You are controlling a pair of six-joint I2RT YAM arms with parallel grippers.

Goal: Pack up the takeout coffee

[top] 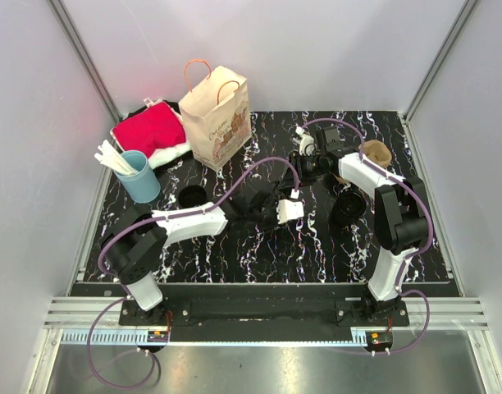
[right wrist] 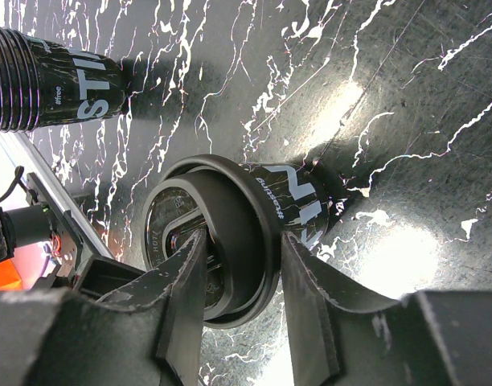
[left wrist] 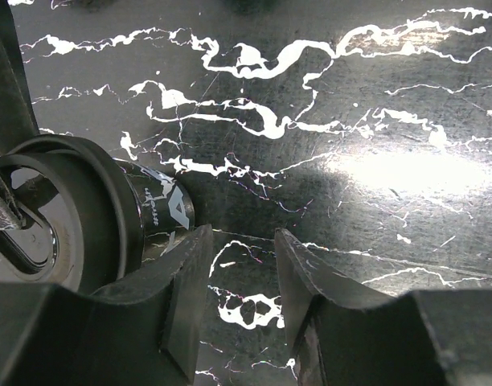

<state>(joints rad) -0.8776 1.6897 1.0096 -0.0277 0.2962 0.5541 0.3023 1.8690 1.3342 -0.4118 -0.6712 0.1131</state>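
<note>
Top view: a black marbled table point(top: 235, 254) with a paper bag point(top: 218, 119) standing at 11 o'clock from the table's middle. A red cloth point(top: 148, 130) lies at 10 o'clock, and a blue holder point(top: 140, 180) with white sticks is near it.

Right gripper point(right wrist: 242, 241): it works at 1 o'clock of the middle. Its fingers stand partly apart and straddle the lid rim of a black lidded coffee cup point(right wrist: 258, 197), one finger over the lid's top and the other against the outer edge. The rim is in the gap, but the cup is not yet in its grip. A second black cup point(right wrist: 53, 76), ribbed and lettered in white, appears at 10 o'clock in the right wrist view, well apart from the first.

Left gripper point(left wrist: 239, 245): it is near the table's middle, fingers partly apart, with only bare tabletop between them. It holds nothing. The same lidded cup point(left wrist: 85, 209) that the right gripper straddles sits just beside the outer face of one finger, at 9 o'clock in the left wrist view. Whether they touch cannot be told.

A further dark cup point(top: 347, 207) stands at 3 o'clock on the table.
</note>
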